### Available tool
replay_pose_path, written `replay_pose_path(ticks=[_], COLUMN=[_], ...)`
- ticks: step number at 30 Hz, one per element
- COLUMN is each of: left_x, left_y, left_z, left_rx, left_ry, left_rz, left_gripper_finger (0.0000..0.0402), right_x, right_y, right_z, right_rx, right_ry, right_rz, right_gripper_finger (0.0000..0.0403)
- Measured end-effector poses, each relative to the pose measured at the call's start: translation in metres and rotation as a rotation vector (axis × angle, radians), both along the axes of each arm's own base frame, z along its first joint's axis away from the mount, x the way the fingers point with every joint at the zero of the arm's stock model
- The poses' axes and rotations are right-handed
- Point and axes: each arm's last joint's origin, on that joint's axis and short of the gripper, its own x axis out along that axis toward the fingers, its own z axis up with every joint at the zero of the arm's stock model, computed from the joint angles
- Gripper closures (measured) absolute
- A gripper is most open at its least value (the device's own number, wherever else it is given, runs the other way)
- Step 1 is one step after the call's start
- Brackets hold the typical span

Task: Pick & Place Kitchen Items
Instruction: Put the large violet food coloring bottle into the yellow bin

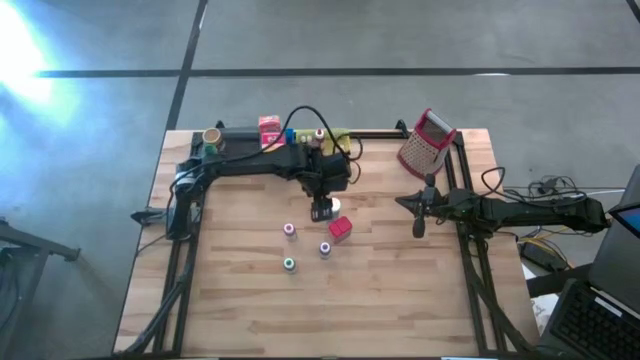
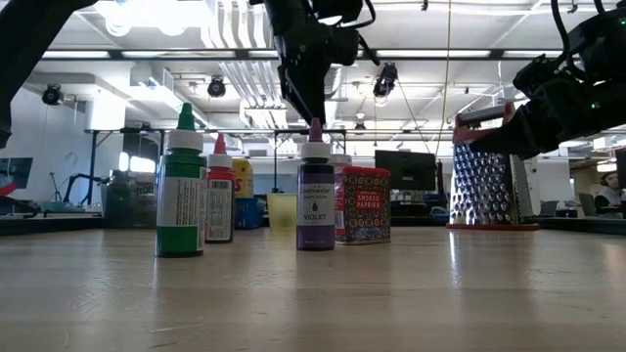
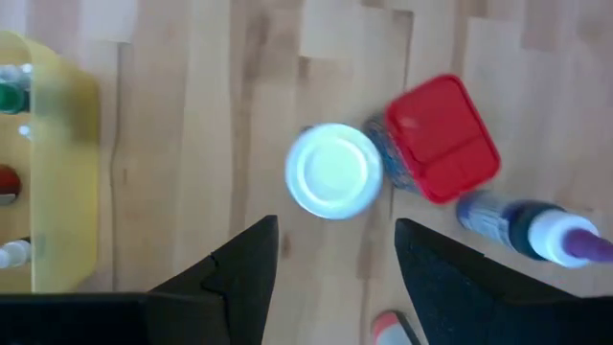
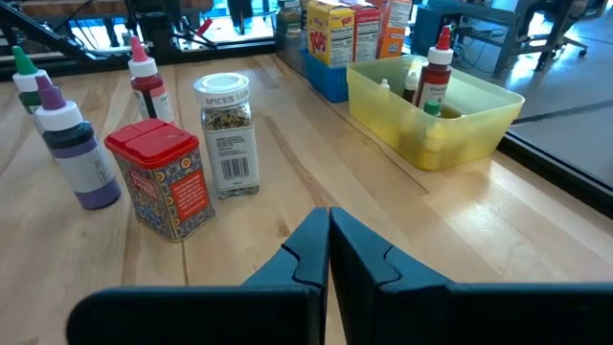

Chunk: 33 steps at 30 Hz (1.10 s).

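White-capped spice jar (image 3: 334,171) stands upright directly beneath my left gripper (image 3: 335,264), just beside the red paprika tin (image 3: 442,137), fingers parted and empty, lid centred between them.

The white-capped glass spice jar (image 4: 226,134) stands just beside the red-lidded paprika tin (image 4: 161,178), with the violet-labelled dropper bottle (image 4: 75,156) on the tin's other side. The yellow plastic tray (image 4: 441,117) holds small bottles, and the steel box grater (image 1: 427,143) stands near the wooden table's (image 1: 380,300) back right corner.
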Motion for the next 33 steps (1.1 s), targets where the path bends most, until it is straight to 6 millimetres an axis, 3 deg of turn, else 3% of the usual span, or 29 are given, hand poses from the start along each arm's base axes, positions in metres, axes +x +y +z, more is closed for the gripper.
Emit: replay_pose_path(ticks=[11,19,29,33], left_x=[-0.005,-0.01,-0.018,-0.017], left_y=[-0.016,-0.041,-0.085,-0.093], left_z=[-0.002,0.003,-0.014,-0.008], left_rx=[-0.009,-0.004,-0.024,0.025], left_ry=[0.064,0.05,0.061,0.02], left_rz=[-0.034,-0.149,-0.204,-0.213], left_gripper_finger=[0.0186,0.0186,0.0186,0.0186], right_x=[0.0,0.0,0.0,0.0], right_y=[0.0,0.0,0.0,0.0], right_z=[0.0,0.0,0.0,0.0], right_rx=[0.0,0.0,0.0,0.0], right_ry=[0.0,0.0,0.0,0.0], right_rz=[0.0,0.0,0.0,0.0], right_gripper_finger=[0.0394,0.0394,0.0394,0.0394])
